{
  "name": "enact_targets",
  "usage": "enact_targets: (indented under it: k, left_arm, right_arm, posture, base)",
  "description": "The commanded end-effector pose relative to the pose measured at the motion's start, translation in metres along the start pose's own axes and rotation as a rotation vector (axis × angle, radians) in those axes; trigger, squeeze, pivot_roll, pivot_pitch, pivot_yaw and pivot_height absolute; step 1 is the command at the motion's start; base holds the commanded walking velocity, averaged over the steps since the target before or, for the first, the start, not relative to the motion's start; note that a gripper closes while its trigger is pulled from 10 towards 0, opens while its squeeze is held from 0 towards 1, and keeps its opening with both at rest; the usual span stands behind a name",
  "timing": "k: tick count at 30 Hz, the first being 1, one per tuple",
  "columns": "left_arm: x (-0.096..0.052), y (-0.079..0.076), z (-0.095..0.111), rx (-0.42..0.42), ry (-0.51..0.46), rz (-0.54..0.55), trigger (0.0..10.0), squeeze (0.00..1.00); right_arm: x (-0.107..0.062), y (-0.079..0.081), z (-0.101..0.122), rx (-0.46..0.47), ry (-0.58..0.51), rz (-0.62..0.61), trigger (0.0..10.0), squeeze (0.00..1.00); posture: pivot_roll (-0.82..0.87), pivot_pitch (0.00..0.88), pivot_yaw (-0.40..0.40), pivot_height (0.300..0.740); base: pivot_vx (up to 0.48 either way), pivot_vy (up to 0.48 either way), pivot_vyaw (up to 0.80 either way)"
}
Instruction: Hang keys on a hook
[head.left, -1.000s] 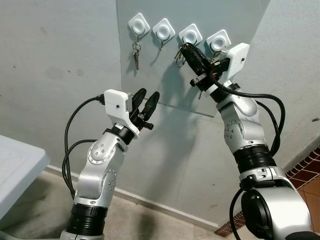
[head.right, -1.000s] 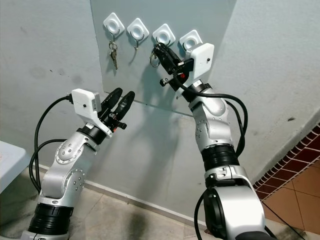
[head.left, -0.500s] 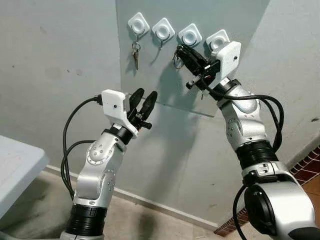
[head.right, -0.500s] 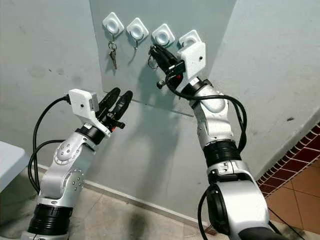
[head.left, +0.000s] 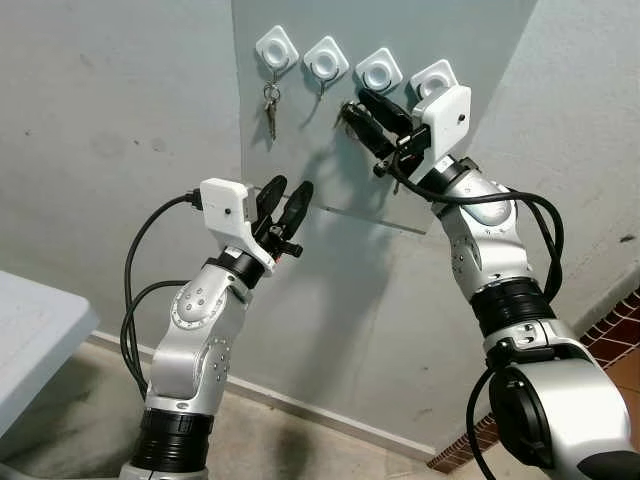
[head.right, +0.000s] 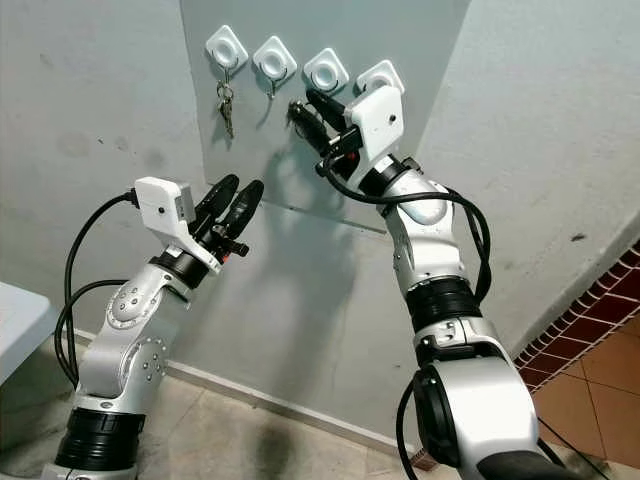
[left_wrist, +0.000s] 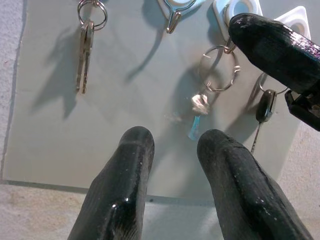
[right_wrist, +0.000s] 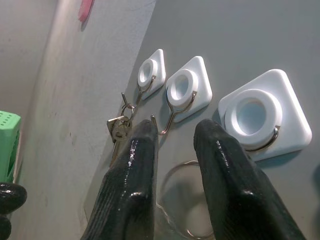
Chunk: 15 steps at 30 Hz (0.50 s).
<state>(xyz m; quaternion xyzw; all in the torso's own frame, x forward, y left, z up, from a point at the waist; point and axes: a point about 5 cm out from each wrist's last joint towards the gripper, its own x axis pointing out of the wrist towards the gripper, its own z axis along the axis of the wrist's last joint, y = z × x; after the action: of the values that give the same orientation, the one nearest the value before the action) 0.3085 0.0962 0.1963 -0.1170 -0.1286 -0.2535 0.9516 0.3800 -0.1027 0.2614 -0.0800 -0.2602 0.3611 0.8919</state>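
Two black fingers of the right gripper (head.left: 362, 110) stand a little apart, and between them I see a thin metal key ring (right_wrist: 182, 200); whether the jaws really press it, I cannot tell from these pictures. This ring, with its blurred keys (left_wrist: 199, 106) below it, is just under the third hook (head.left: 380, 70) counted from the left edge of the grey panel (head.left: 300, 160). In the left wrist view the ring is close to the wire of that hook, but I cannot say if it already hangs there.

Four white hooks sit in one row near the top edge of the panel. On the first hook (head.left: 276, 47) hangs one bunch of keys (head.left: 271, 108). The second hook (head.left: 326, 62) carries nothing. Below the fourth hook (head.left: 436, 78) the left wrist view shows one dark key (left_wrist: 265, 106) on a small ring.

Lower, before the bottom left part of the panel, the left gripper (head.left: 285, 203) hovers with its jaws narrowly parted and holding nothing. At the left border of the head view is the corner of a pale worktop (head.left: 30, 330).
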Motion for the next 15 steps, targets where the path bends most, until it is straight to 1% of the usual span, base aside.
enact_targets:
  k: [1, 5, 8, 13, 15]
  left_arm:
    - [0.000, -0.002, 0.004, -0.004, -0.014, 0.001, 10.0, 0.00]
    - [0.000, -0.002, 0.004, -0.005, -0.013, 0.002, 10.0, 0.00]
    - [0.000, -0.002, 0.004, -0.012, -0.012, 0.003, 10.0, 0.00]
    - [-0.001, -0.002, 0.003, -0.012, -0.007, 0.006, 10.0, 0.00]
    - [-0.003, -0.001, 0.001, -0.008, -0.002, 0.014, 10.0, 0.00]
  right_arm:
    - [-0.001, 0.001, -0.005, -0.001, 0.038, 0.014, 10.0, 1.00]
    - [-0.003, 0.004, -0.008, -0.009, 0.041, 0.017, 10.0, 1.00]
    - [-0.005, 0.006, -0.010, 0.009, 0.031, 0.015, 10.0, 1.00]
    - [-0.013, 0.010, -0.016, 0.050, 0.015, -0.033, 10.0, 1.00]
    - [-0.017, 0.013, -0.018, 0.090, -0.008, -0.058, 10.0, 0.00]
  posture:
    - [0.14, 0.000, -0.088, 0.740]
    - [0.14, 0.000, -0.087, 0.740]
    - [0.14, 0.000, -0.086, 0.740]
    - [0.14, 0.000, -0.089, 0.740]
    - [0.14, 0.000, -0.090, 0.740]
  base:
    - [0.000, 0.000, 0.00]
    - [0.000, 0.000, 0.00]
    - [0.000, 0.000, 0.00]
    - [0.000, 0.000, 0.00]
    - [0.000, 0.000, 0.00]
